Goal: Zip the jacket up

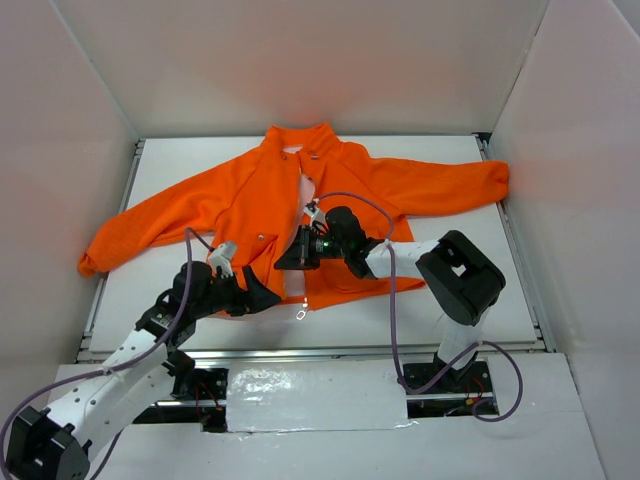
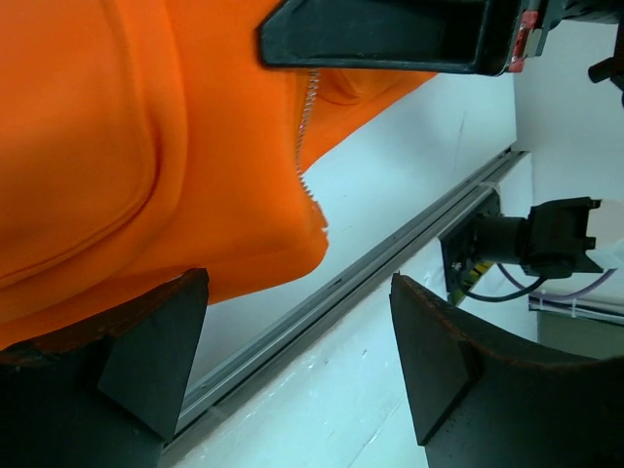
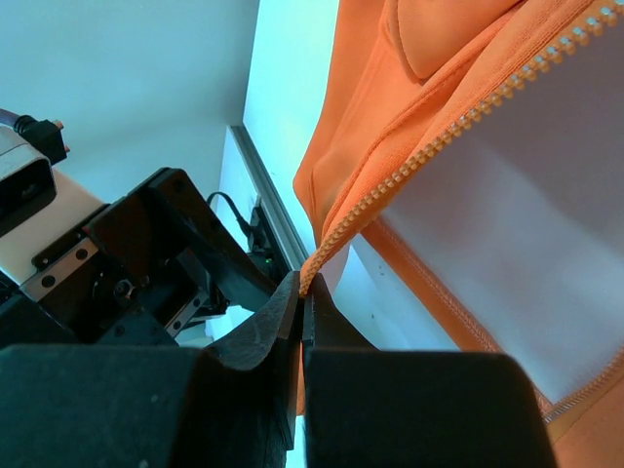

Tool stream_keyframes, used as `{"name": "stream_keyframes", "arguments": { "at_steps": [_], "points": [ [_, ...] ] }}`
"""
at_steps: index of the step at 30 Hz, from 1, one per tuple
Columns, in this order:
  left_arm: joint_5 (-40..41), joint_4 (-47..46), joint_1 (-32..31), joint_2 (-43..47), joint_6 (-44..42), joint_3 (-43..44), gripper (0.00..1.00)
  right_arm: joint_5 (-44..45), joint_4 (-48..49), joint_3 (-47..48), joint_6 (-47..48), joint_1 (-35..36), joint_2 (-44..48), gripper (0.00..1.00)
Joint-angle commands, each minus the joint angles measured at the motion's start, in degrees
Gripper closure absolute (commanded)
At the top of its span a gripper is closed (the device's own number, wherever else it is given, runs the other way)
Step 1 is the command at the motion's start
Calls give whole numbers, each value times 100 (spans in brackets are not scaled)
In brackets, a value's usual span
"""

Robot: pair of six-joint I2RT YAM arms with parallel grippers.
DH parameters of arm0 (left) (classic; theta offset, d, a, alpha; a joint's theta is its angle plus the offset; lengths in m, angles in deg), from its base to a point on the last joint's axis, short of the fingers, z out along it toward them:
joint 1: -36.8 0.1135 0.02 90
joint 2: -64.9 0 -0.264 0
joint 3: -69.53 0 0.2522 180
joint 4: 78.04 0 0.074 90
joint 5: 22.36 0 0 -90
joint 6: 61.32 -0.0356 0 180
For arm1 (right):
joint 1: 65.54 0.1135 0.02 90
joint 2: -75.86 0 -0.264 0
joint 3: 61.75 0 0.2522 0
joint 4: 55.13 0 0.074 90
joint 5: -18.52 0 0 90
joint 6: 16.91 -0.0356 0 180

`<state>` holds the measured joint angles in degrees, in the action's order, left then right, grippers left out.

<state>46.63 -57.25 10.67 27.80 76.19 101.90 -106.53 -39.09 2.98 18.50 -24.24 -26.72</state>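
Note:
The bright orange jacket point(image 1: 240, 200) lies spread on the white table point(image 1: 450, 290), front up, with its collar at the far side and its centre zipper parted. My right gripper point(image 3: 304, 289) is shut on the zipper's toothed edge point(image 3: 419, 161) close to the bottom hem, lifting it slightly; from above it sits over the jacket's lower middle point(image 1: 285, 260). My left gripper point(image 2: 297, 336) stands open with nothing between its fingers, just off the hem corner point(image 2: 317, 229) of the same front panel. In the top view the left gripper point(image 1: 268, 293) is beside the right one.
A metal rail point(image 2: 390, 258) runs along the table's near edge, with the right arm's base point(image 2: 517, 239) behind it. White walls point(image 1: 300, 60) enclose the table on three sides. A foil-taped patch point(image 1: 315, 398) lies between the arm bases.

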Motion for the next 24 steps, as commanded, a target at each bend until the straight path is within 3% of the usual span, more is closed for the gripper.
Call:
{"name": "stream_keyframes", "arguments": {
  "at_steps": [1, 12, 24],
  "points": [
    [123, -746, -190, -174, 189, 81, 13, -195, 325, -68, 1, 1, 204, 100],
    [651, -861, -252, -614, 66, 108, 24, -301, 324, -77, 62, 10, 160, 100],
    [529, -1379, -261, -1053, 109, -15, 25, -336, 351, -69, 36, 10, 63, 100]
  ]
}}
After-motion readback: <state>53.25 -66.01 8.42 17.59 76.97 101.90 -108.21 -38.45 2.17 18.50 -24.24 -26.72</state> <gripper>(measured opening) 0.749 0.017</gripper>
